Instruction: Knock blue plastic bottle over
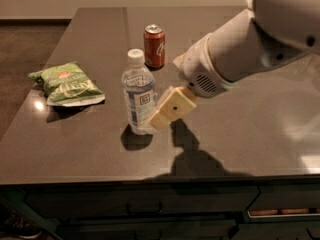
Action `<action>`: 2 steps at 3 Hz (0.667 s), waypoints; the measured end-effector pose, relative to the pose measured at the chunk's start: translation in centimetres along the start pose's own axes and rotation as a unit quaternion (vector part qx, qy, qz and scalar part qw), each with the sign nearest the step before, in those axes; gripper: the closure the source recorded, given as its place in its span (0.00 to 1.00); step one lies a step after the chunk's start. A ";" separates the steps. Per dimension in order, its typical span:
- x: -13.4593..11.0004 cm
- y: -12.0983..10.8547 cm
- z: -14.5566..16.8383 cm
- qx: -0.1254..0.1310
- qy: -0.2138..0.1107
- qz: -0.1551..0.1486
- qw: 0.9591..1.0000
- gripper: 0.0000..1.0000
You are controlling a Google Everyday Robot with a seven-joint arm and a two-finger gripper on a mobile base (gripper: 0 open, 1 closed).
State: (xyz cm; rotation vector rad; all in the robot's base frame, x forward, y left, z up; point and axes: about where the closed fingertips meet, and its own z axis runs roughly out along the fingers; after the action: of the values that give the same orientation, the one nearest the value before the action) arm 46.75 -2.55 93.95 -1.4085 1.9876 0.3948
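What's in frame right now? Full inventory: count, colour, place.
blue plastic bottle: 1, clear bluish with a white cap and pale label, upright at centre-left of the table
soda can: 1, red, upright, behind the bottle and slightly to its right, apart from it
chip bag: 1, green, lying flat near the table's left edge
table: 1, dark grey-brown glossy top, fills most of the view
gripper: 1, cream, at the bottle's right side, around its mid-height; contact cannot be confirmed
arm: 1, white-grey, reaching in from the upper right
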 end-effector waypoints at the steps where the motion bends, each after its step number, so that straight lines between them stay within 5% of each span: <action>1: -2.6 0.5 2.6 -0.013 -0.031 0.009 0.999 0.00; 2: -4.4 0.5 4.5 -0.028 -0.051 0.027 0.998 0.00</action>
State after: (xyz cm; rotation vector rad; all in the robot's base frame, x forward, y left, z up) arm 48.68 3.45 93.47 -1.3437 1.9473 0.5400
